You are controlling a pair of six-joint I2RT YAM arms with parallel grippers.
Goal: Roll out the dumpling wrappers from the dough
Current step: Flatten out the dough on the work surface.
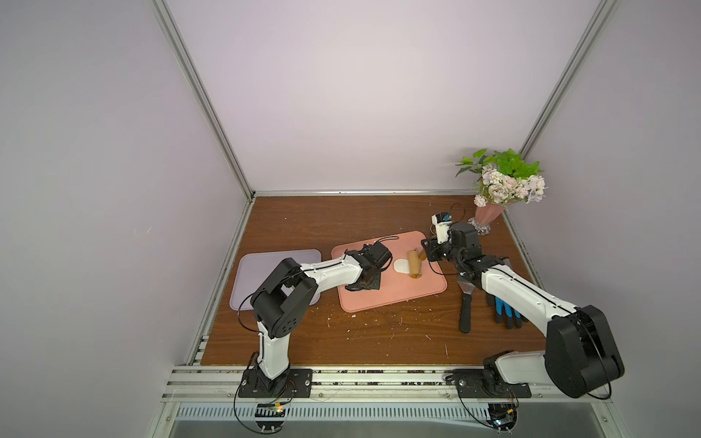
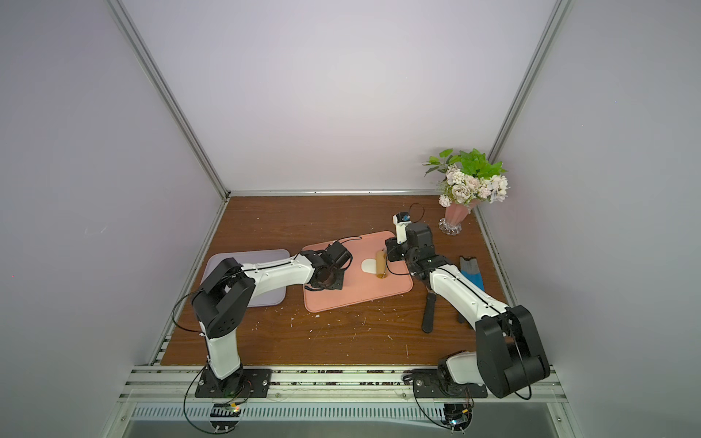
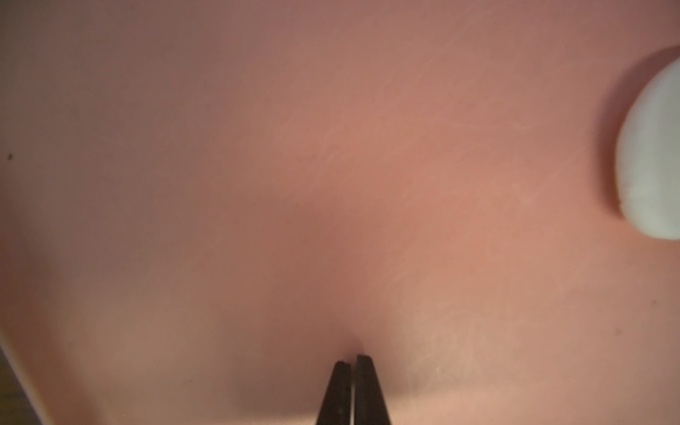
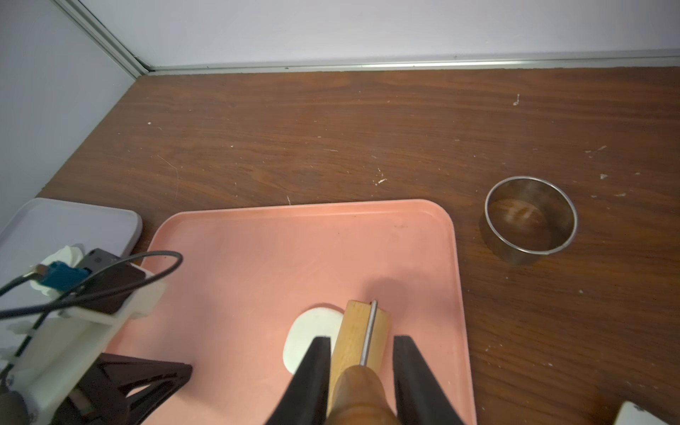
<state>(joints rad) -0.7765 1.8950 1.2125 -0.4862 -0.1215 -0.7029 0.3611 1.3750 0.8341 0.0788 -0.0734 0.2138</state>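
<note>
I'm driving a lab test cell, not a real kitchen. Bare pale wall panels sit in aluminium profile posts and box in a wood-grain tabletop. At 6 o'clock a slotted aluminium rail carries the black base plates that my two arms are bolted to.

The kitchen is only dressing. A pink tray sits at centre with the dough and a wooden roller on it. A lilac tray lies at 9 o'clock and a vase of flowers stands at 2 o'clock. The right wrist view shows a steel ring cutter, and white crumbs are scattered toward 6.
</note>
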